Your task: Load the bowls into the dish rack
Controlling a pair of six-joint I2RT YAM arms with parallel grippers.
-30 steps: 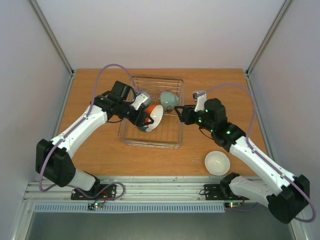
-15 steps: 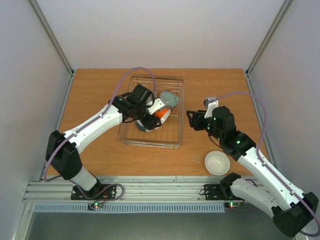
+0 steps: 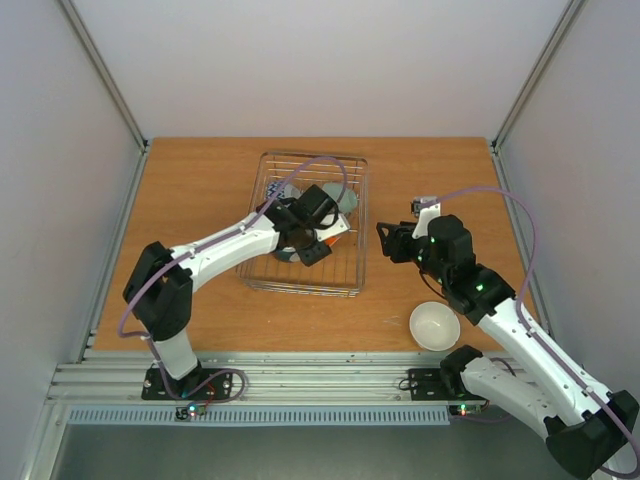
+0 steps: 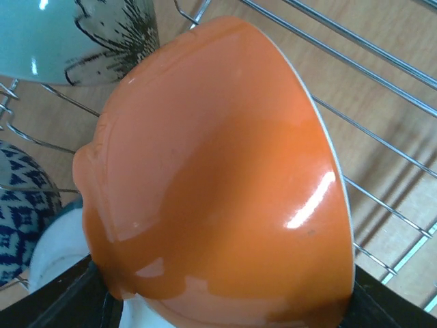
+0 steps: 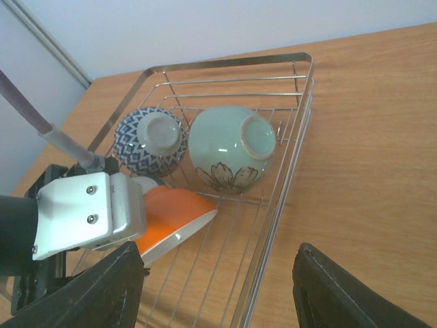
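The silver wire dish rack sits mid-table. My left gripper is inside it, shut on the orange bowl, which is tilted on its side with the white rim low over the rack floor. The mint green bowl and the dark blue bowl lie on their sides at the rack's far end. A white piece of another bowl shows beside the orange one; its outside is hidden. The beige bowl stands upright on the table. My right gripper is open and empty, right of the rack.
The rack's right wall lies between my right gripper and the bowls. The left arm reaches across the rack's left wall. The beige bowl stands close to the right arm's base, near the table's front edge.
My left gripper has carried the orange bowl rightward and lower inside the rack. My right gripper has drawn back from the rack's right side and now holds still.
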